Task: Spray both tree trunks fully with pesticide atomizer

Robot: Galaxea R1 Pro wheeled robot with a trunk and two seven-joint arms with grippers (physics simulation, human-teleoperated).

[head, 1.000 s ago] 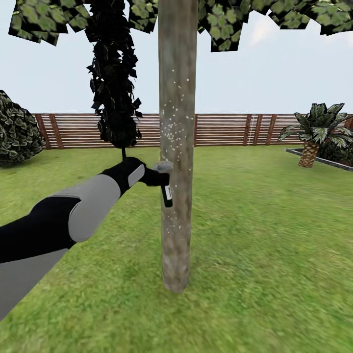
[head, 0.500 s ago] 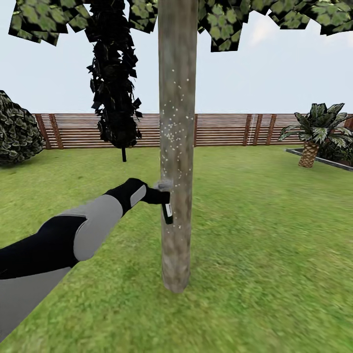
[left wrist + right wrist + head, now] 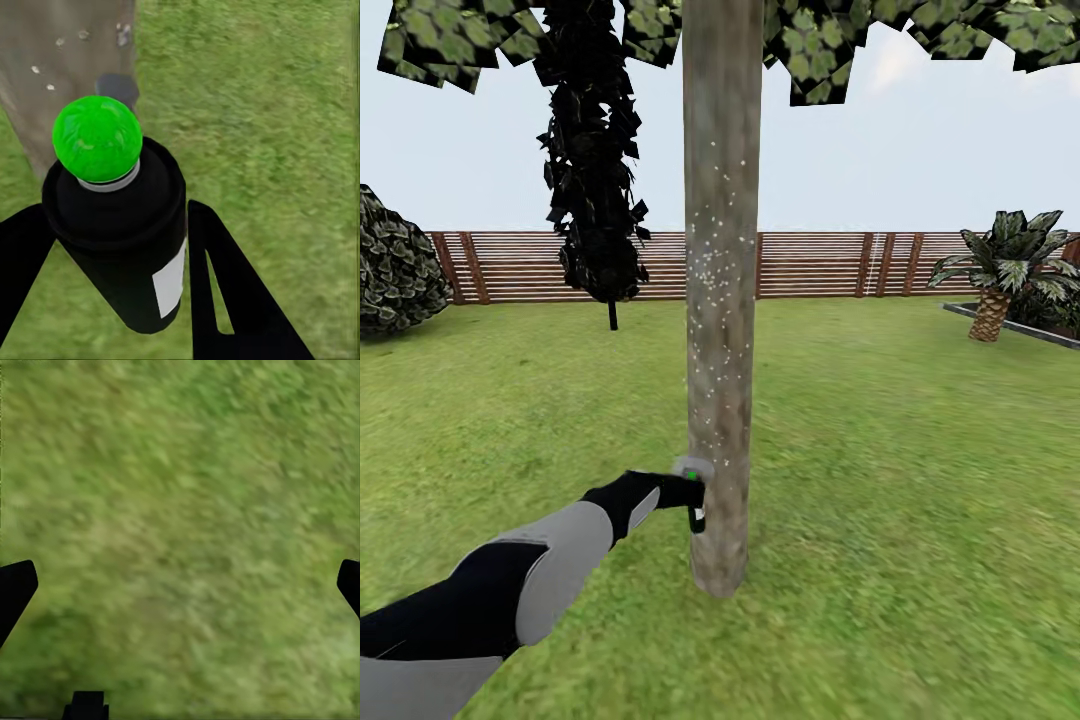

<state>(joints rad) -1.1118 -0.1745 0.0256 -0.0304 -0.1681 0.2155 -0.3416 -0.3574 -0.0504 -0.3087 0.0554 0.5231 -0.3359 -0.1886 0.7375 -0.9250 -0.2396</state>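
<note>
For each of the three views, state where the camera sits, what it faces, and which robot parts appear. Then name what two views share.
Head view: on the robot's head, facing the tree trunk; left arm shows.
Left wrist view: by the left gripper, facing the pesticide atomizer; black fingers show.
Right wrist view: by the right gripper, facing grass; fingertips show.
Shared: head and left wrist show atomizer and trunk.

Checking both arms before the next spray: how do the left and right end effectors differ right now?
The left end effector is shut on the spray bottle beside the tree trunk; the right end effector is open and holds nothing. The left one faces bark with white specks; the right faces only grass. Both have black fingers.
</note>
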